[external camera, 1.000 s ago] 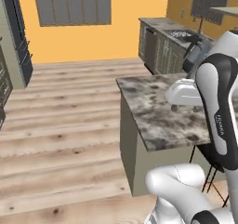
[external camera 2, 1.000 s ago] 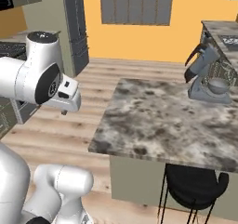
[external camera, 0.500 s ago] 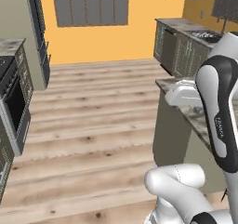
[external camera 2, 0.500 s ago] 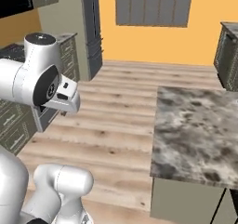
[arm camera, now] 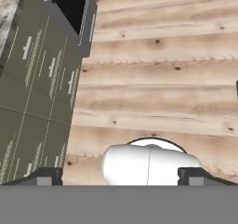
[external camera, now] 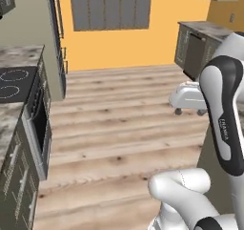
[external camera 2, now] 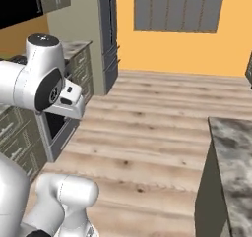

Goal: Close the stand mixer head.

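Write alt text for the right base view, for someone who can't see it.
A white robot arm rises at lower left over a wood plank floor in a rendered kitchen. A marble-topped counter sits at lower right, dark cabinets line the left, and an orange wall holds a grey shuttered window.

Across the last second the base has shifted sideways to the left, so both base views have swept over the kitchen; the things themselves have not moved. A second ago the marbled bench filled the middle of both views, with the stand mixer standing on it in the right base view. Half a second ago the bench had slid toward the right edge and the mixer had gone out of view. Now only a corner of the bench (external camera 2: pixel 231 167) is left at the lower right of the right base view. The stove (external camera: pixel 14 83) and the dark cabinets (external camera: pixel 21 176) beside it have come in on the left.
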